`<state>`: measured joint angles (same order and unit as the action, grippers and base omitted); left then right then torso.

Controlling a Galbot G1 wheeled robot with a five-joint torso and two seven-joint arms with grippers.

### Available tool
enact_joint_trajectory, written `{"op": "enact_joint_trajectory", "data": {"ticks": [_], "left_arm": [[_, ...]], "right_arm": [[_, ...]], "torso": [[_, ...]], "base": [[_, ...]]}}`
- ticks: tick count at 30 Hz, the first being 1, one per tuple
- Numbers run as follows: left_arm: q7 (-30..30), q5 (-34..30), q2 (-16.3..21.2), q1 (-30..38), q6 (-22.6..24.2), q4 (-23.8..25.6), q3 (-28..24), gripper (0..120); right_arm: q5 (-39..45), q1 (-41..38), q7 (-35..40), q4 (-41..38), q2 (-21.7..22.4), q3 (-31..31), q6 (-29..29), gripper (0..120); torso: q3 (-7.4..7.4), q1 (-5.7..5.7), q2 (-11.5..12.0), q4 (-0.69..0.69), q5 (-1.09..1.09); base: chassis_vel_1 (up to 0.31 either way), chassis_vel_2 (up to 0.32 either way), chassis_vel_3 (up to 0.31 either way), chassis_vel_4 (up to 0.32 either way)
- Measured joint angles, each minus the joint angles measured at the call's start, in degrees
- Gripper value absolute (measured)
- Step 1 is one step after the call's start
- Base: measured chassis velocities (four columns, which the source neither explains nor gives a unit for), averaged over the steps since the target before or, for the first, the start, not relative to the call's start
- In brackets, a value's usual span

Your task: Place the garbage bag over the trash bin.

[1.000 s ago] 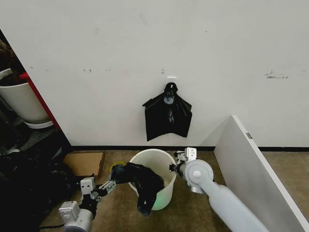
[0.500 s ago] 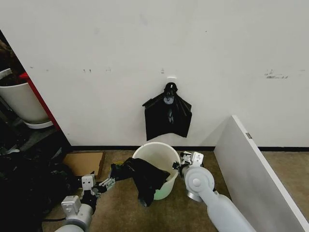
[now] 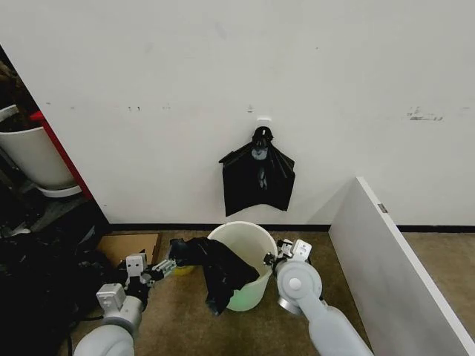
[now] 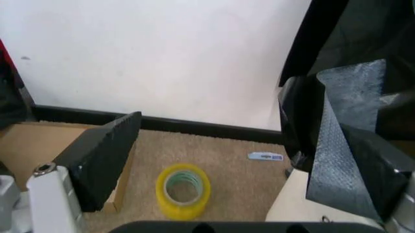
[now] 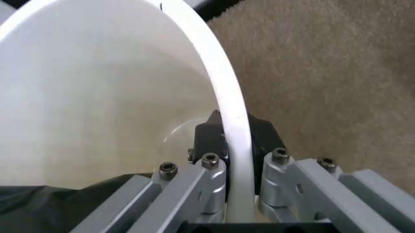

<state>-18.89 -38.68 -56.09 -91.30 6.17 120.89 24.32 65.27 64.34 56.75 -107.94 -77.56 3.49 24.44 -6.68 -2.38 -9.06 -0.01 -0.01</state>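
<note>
The trash bin (image 3: 251, 239) is a cream-white bucket standing on the carpet below the wall. The garbage bag (image 3: 221, 271) is glossy black and hangs crumpled over the bin's left rim, down its outside. My left gripper (image 3: 166, 265) is at the bag's left corner, open, with the bag (image 4: 353, 43) lying against one of its fingers (image 4: 347, 145). My right gripper (image 3: 274, 256) is at the bin's right side. In the right wrist view the right gripper (image 5: 236, 141) is shut on the bin's rim (image 5: 214, 82), one finger inside and one outside.
A bunch of black bags (image 3: 257, 179) hangs from a wall hook above the bin. A yellow tape roll (image 4: 183, 189) and flat cardboard (image 3: 128, 251) lie on the floor to the left. A white panel (image 3: 390, 274) stands on the right. A large white tub (image 3: 30, 152) stands far left.
The bin has shifted toward the wall and slightly right, with the right gripper on its rim. The left gripper moved a little toward the wall, keeping the bag's corner with it.
</note>
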Motion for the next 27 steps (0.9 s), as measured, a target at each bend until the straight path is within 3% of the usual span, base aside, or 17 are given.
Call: {"op": "enact_joint_trajectory", "data": {"ticks": [8, 24, 27], "left_arm": [[0.0, -0.3, 0.2, 1.7, 0.1, -1.3, -0.2, 100], [0.1, -1.0, 0.3, 7.5, 0.1, -5.3, -1.0, 100], [0.1, -1.1, 0.2, 9.1, 0.1, -6.0, -1.2, 100]], "right_arm": [[-3.2, 1.6, -2.0, 2.1, -1.1, 0.3, -3.7, 3], [-3.2, 3.5, -1.4, 2.7, -2.0, 0.9, -3.6, 3], [-3.0, 3.9, -1.4, 2.9, -2.3, 1.0, -3.1, 9]], "torso": [[0.0, 0.0, 0.0, 0.01, 0.01], [0.0, 0.0, 0.0, 0.0, 0.01], [0.0, 0.0, 0.0, 0.0, 0.01]], "base": [[0.0, 0.0, 0.0, 0.0], [0.0, 0.0, 0.0, 0.0], [0.0, 0.0, 0.0, 0.0]]}}
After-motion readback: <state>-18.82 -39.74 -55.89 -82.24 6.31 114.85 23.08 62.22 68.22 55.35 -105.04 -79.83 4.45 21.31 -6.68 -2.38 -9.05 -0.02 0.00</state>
